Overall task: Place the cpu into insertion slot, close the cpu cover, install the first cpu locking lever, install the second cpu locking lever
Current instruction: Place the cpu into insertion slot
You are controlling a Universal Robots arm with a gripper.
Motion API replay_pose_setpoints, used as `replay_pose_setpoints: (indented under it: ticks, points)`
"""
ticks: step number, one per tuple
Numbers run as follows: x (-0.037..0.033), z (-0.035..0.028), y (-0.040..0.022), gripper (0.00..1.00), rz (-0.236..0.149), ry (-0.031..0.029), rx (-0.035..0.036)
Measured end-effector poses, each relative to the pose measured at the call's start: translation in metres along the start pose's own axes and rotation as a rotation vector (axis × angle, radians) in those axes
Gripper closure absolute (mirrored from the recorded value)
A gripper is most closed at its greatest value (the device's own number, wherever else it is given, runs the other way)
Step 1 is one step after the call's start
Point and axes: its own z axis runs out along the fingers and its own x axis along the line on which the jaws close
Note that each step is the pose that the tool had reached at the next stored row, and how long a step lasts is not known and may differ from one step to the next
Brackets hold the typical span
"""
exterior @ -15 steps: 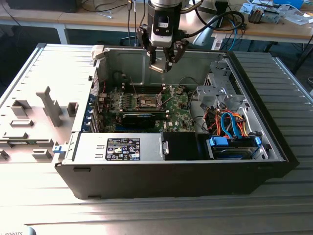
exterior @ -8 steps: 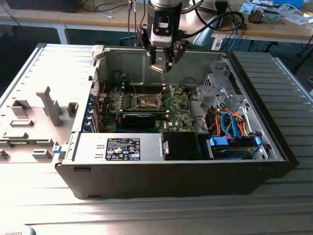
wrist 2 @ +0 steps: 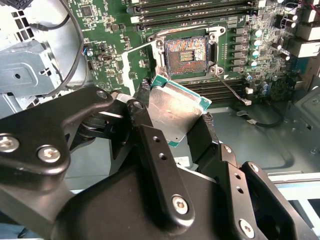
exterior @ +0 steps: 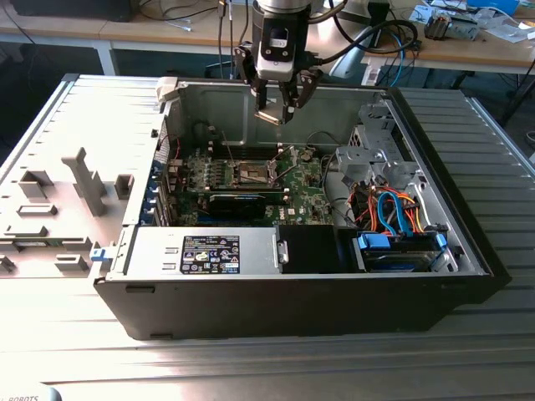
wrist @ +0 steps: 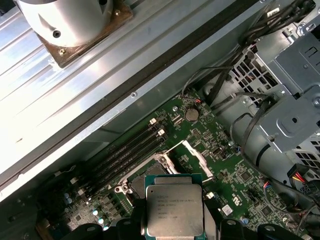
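The pincer [exterior: 279, 107] is seen in the upper middle of the exterior view, hung above an open computer case [exterior: 292, 299] that lies on a ribbed metal surface [exterior: 493, 159]. The cpu [wrist 2: 175, 112] is pinched by its edges between the black fingers [wrist 2: 145, 90], so the pincer is pressed onto the chip; the chip is held in the air, tilted, clear of the green board [exterior: 305, 180]. In the first wrist view its grey metal top [wrist: 173, 207] is turned toward the camera and part of the socket is hidden behind it. The insertion slot [wrist 2: 186, 51] is seen uncovered in the second wrist view, its brownish-gold contact field bare. The cpu cover [wrist: 199, 159] is swung up and stands open just beside the socket. In the exterior view the insertion slot [exterior: 253, 174] is found near the middle of the frame, below the pincer and apart from it.
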Motion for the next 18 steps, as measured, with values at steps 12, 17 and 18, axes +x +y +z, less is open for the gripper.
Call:
replay_pose_setpoints:
  ticks: [12, 17, 18]
  points:
    - [0.0000, 0.0008, -0.0001, 0.46, 0.032, -0.0023, -0.0005]
    - [0.0000, 0.0013, -0.0001, 0.46, 0.051, -0.0038, -0.0008]
    - [0.0000, 0.0014, -0.0001, 0.46, 0.055, -0.0041, -0.0010]
